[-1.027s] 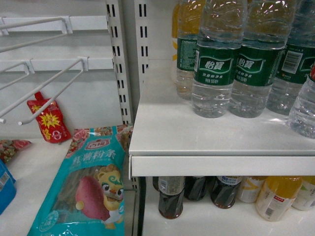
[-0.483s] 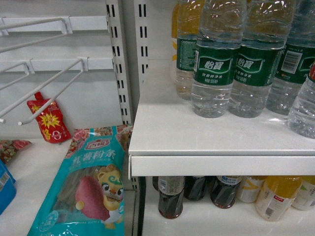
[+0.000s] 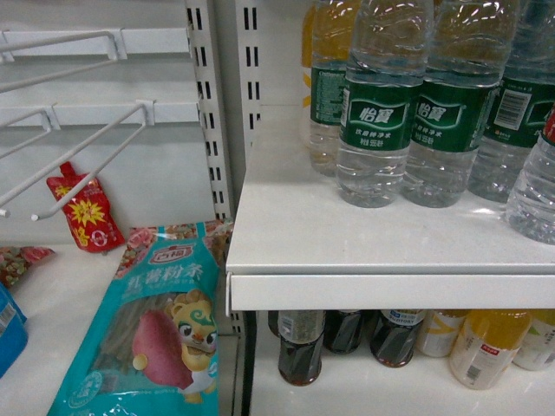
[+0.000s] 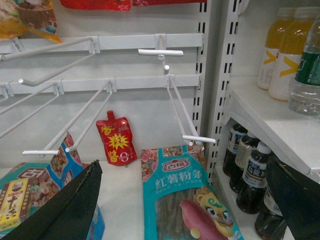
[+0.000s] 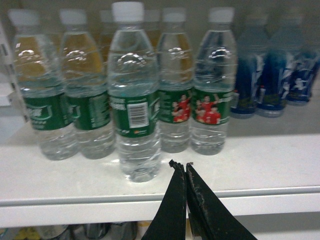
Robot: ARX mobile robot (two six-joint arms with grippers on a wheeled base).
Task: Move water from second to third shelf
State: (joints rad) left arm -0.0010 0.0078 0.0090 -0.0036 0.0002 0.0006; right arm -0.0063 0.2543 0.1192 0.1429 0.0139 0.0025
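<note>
Approaching, no grasp yet | head: water (image 3: 375, 113) stood on shelf (image 3: 347, 251), no claws visible | left wrist: left claw (image 4: 185, 200) spread wide, empty | right wrist: right claw (image 5: 182, 172) clenched, empty, just before front bottle (image 5: 134, 100); next it must open around it.

The water bottle (image 5: 134, 95) stands upright on the white shelf (image 5: 260, 165), out in front of its row, just beyond and a bit left of the closed right jaws. Clear ribbed plastic, white cap on, green label with the barcode facing out, full of water.
</note>
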